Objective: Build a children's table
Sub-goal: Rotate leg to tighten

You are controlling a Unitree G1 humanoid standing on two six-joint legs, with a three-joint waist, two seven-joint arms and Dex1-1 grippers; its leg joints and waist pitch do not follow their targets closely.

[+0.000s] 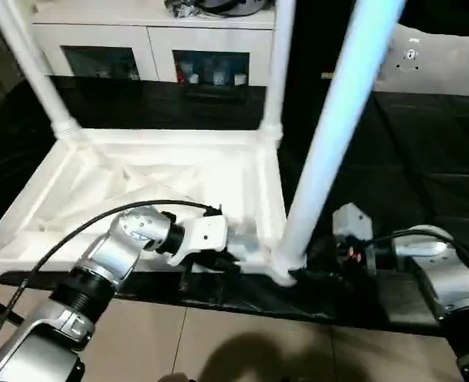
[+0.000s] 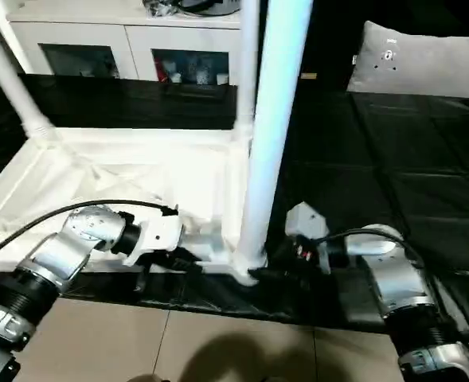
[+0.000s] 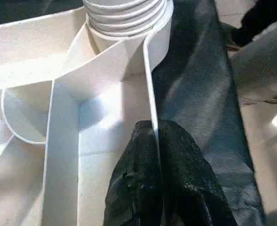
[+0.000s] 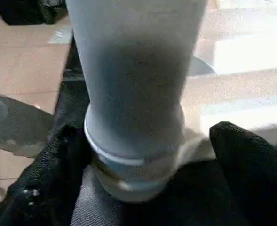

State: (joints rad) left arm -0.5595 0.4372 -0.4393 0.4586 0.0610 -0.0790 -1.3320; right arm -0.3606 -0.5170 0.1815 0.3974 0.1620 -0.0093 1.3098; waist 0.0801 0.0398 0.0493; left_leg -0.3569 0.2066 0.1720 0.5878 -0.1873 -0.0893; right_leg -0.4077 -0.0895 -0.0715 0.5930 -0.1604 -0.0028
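Note:
The children's table top [image 1: 138, 171] lies upside down on a black mat, ribbed underside up. Three white legs stand in its corner sockets: one at the far left [image 1: 35, 72], one at the far right [image 1: 275, 72], and a near one [image 1: 338, 135] at the near right corner. My left gripper [image 3: 153, 129] is shut on the thin rim wall of the top, close to that near corner. My right gripper [image 4: 145, 134] stands open around the base of the near leg [image 4: 133, 70], one black finger [image 4: 49, 174] on each side and a gap at the other finger [image 4: 251, 160].
A white cabinet with glass doors [image 1: 154, 48] stands behind the table. The black mat [image 1: 425, 159] spreads to the right, with a grey cushion [image 2: 417, 60] at its far edge. Tiled floor [image 1: 242, 342] lies in front of the mat. A black cable [image 1: 75, 231] loops over my left forearm.

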